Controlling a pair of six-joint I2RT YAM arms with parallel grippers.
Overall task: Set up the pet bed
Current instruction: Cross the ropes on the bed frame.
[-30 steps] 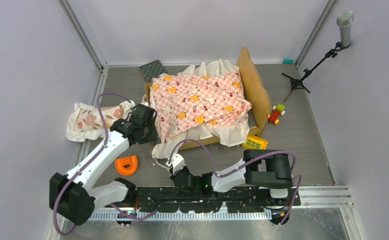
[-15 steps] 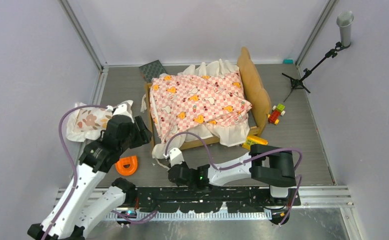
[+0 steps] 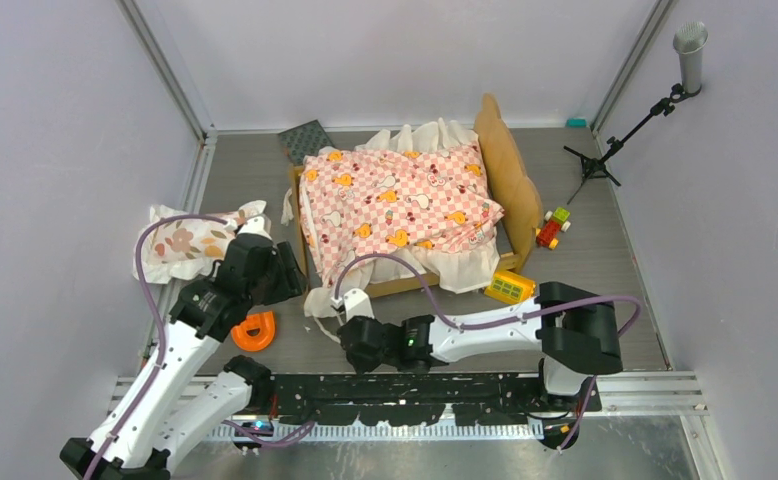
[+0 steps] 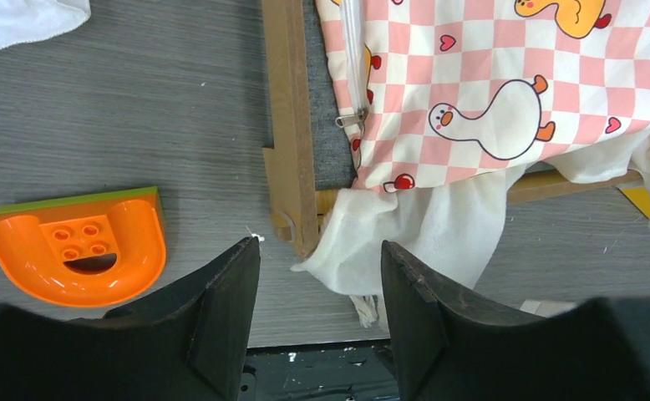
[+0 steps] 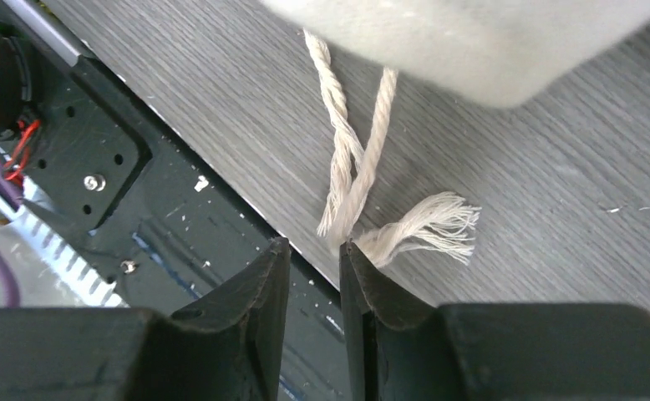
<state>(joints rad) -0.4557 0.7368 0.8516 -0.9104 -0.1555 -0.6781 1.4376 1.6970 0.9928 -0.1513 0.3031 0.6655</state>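
Observation:
The pet bed stands mid-table, its tan headboard on the right, draped in a pink-checkered ruffled sheet. A floral pillow lies to its left. My left gripper is open and empty just off the bed's near-left corner. In the left wrist view the gripper faces the wooden frame, a strip of grey mattress and the white ruffle. My right gripper sits below the ruffle. In the right wrist view the gripper has its jaws slightly apart, the frayed cord just past the fingertips.
An orange arch block lies near the left gripper. A yellow block and a red-green toy lie right of the bed. A dark grey pad and a tripod stand at the back. The black base rail is close.
My left gripper has risen a little by the bed's near-left corner. My right arm's elbow has swung right while its gripper stays by the ruffle's cord.

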